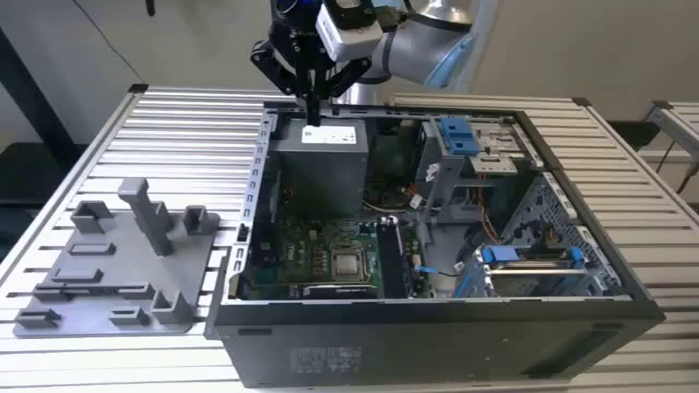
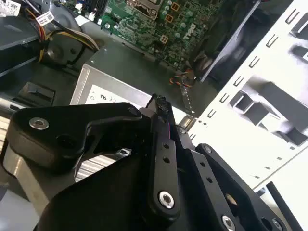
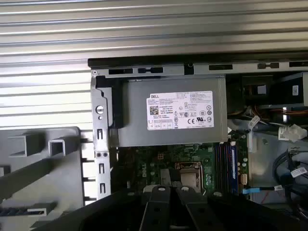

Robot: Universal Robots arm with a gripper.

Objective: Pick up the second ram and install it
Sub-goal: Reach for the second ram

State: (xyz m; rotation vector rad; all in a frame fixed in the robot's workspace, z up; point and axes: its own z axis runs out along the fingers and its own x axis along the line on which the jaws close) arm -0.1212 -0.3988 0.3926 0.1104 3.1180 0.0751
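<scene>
The fingers [image 2: 161, 144] are pressed together to a narrow point, and nothing shows between them. The gripper [image 1: 313, 116] hangs with its tips down, just above the far edge of the power supply [image 1: 319, 160], without touching it as far as the exterior view shows.

The power supply is a grey metal box with a pale label on top. It sits at the far end of the open computer case [image 1: 437, 348]. From the power supply toward the exterior camera lies the green motherboard [image 1: 311, 246], with the square processor socket [image 1: 349, 264] in its middle.

Past the socket, toward the exterior view's right of the power supply, are the upright memory slots. In the first wrist view a thin blue strip there looks like a ram [image 3: 234, 161]. It stands on edge in a slot just beside darker sticks, well apart from the fingers. Whether it is fully seated I cannot tell.

On the exterior view's right of the power supply, blue drive-bay clips [image 1: 459, 135] sit on the metal drive cage.

Outside the case, on the exterior view's left of the power supply and nearer that camera, a grey fixture tray [image 1: 120, 270] with posts and pockets lies on the slatted metal tabletop [image 1: 186, 123].
</scene>
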